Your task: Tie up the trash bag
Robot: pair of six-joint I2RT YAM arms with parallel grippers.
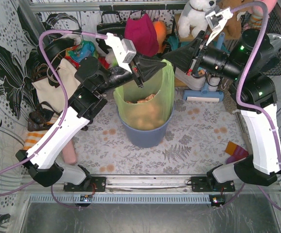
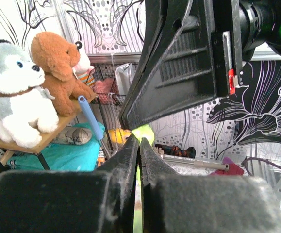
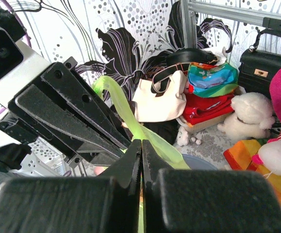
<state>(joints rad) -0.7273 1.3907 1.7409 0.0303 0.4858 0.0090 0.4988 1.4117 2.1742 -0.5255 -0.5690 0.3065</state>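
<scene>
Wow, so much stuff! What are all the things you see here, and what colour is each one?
trash bag: one, light green, standing in the bin, top pulled up
bin: one, blue-grey, middle of the table
tote bag: one, cream, left of the bin
grey-white plush dog: one, at the back right
brown plush dog: one, beside the grey-white one
handbag: one, black, at the back
table: one, grey leafy cover, under the bin
left gripper: one, black, shut on the bag's top
right gripper: one, black, shut on the bag's top, tip to tip with the left
</scene>
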